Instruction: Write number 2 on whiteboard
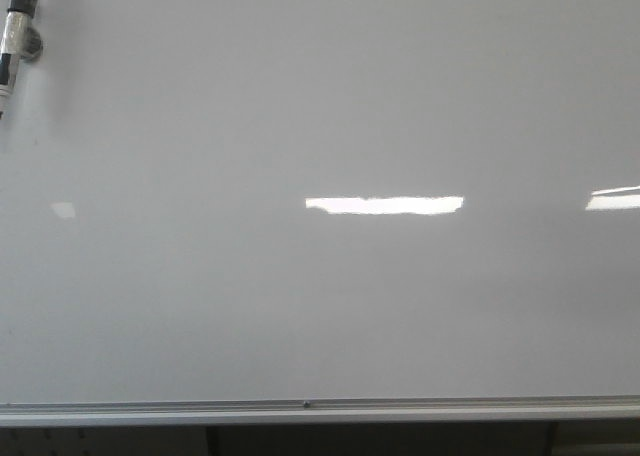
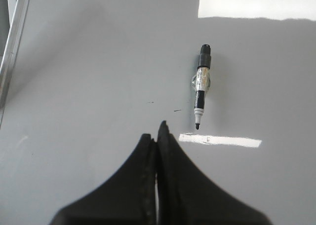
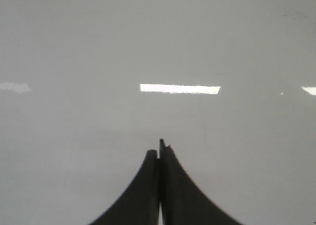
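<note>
The whiteboard (image 1: 320,96) is a glossy pale grey surface that fills every view. A black-and-clear marker (image 1: 12,36) hangs in a clip at its top left corner, tip down. In the left wrist view the marker (image 2: 202,82) lies ahead of my left gripper (image 2: 158,131) and a little to one side, well apart from it. That gripper is shut with nothing in it. My right gripper (image 3: 159,148) is also shut and empty, facing bare whiteboard (image 3: 148,37). The number 2 is not written yet. Neither gripper shows in the front view.
A silver rail (image 1: 300,409) runs along the board's bottom edge. The board's metal side frame (image 2: 15,42) shows in the left wrist view. Two tiny dark marks (image 2: 177,110) sit on the board near the marker tip. Bright light reflections (image 1: 385,205) cross the board.
</note>
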Robot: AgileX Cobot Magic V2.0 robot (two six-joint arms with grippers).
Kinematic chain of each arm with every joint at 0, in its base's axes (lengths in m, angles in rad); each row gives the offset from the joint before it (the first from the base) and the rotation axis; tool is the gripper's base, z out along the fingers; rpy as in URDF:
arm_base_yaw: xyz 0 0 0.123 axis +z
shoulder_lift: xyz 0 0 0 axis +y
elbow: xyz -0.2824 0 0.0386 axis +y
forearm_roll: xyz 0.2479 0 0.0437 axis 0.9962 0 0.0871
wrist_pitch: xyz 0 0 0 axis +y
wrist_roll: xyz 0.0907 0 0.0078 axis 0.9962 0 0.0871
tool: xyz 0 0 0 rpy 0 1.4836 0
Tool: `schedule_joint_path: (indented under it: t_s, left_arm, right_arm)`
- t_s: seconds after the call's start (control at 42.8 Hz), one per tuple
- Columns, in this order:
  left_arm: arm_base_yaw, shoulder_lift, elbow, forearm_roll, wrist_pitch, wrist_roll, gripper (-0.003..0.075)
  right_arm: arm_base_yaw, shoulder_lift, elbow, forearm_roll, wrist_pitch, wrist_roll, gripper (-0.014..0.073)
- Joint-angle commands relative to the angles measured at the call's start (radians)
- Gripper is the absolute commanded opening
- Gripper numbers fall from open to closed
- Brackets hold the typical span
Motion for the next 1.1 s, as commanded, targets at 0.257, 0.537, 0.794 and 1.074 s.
schedule_joint_path:
  t_s: [0.257, 0.537, 0.794, 1.074]
  left_arm:
    - [-0.002, -0.027, -0.056, 0.0, -0.034, -0.011, -0.002]
    - [-0.002, 0.068, -0.347, 0.0, 0.181, -0.011, -0.002]
    - [-0.002, 0.288, -0.664, 0.0, 0.447, -0.011, -0.002]
    - [-0.002, 0.468, -0.783, 0.0, 0.548, -0.011, -0.002]
  right_arm:
    - [-0.005, 0.017, -0.075, -0.008, -0.09, 0.0, -0.0069]
    - [-0.005, 0.018, -0.302, -0.008, 0.141, 0.0, -0.0069]
    - [-0.005, 0.022, -0.508, -0.008, 0.318, 0.0, -0.0069]
    - [-0.005, 0.189, -0.661, -0.008, 0.484, 0.0, -0.0069]
